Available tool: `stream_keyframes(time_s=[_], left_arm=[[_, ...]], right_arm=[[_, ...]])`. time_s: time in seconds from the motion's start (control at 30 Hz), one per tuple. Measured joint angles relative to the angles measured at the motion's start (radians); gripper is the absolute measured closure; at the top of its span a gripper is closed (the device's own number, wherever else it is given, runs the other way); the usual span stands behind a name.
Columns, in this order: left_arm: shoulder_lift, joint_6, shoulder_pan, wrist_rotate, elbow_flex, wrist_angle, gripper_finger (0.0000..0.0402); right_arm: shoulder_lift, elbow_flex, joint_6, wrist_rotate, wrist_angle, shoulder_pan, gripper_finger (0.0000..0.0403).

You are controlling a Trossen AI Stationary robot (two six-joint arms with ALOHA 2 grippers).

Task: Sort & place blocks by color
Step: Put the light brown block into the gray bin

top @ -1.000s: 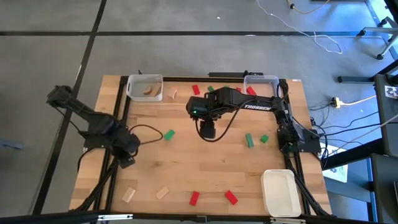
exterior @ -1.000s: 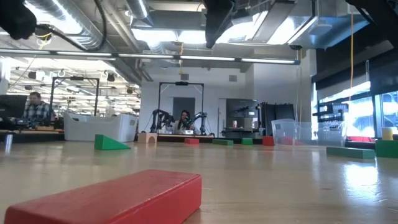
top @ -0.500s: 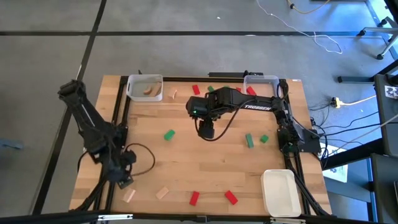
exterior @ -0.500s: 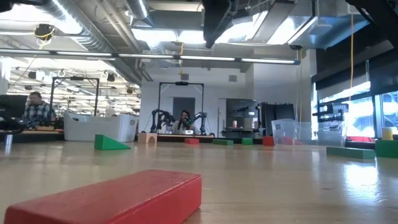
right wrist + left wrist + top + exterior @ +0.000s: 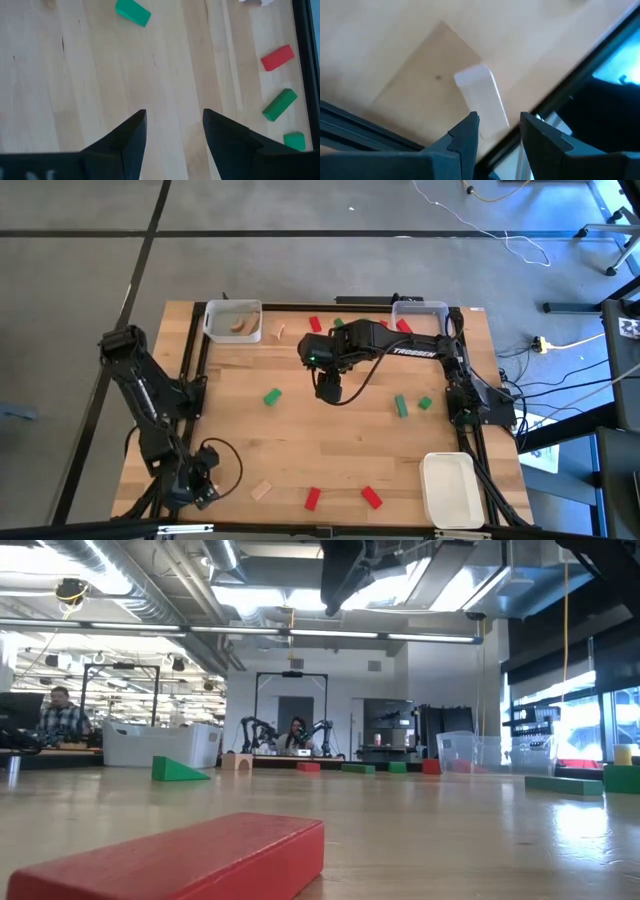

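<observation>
Left gripper covers tan block in high view; block's near end hidden behind fingers in left wrist view. Red block cut by low view's bottom edge. Contents of clear bin too small to identify. Right gripper tips in view.

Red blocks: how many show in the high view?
5 red blocks: two by the table's lower edge, three by its upper edge, one partly behind the right arm, which may hide others.
</observation>
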Motion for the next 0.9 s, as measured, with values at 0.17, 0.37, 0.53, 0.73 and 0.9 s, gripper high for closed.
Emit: stream_keyframes(time_s=[0.17,0.37,0.53,0.73,0.9], left_arm=[[0.025,-0.010,0.010,0.000,0.001,-0.013,0.0264],[0.028,-0.069,0.017,-0.011,0.001,-0.041,0.0264],[0.028,-0.107,0.018,-0.010,0.000,-0.048,0.0264],[0.028,-0.139,0.018,-0.008,-0.001,-0.052,0.0264],[0.028,-0.142,0.018,0.007,-0.001,-0.050,0.0264]], right_arm=[[0.000,0.000,-0.005,0.000,0.007,0.000,0.0208],[0.000,0.000,-0.005,0.000,0.007,0.000,0.0208],[0.000,0.000,-0.005,0.000,0.007,0.000,0.0208],[0.000,0.000,-0.005,0.000,0.007,0.000,0.0208],[0.000,0.000,-0.005,0.000,0.006,0.000,0.0208]])
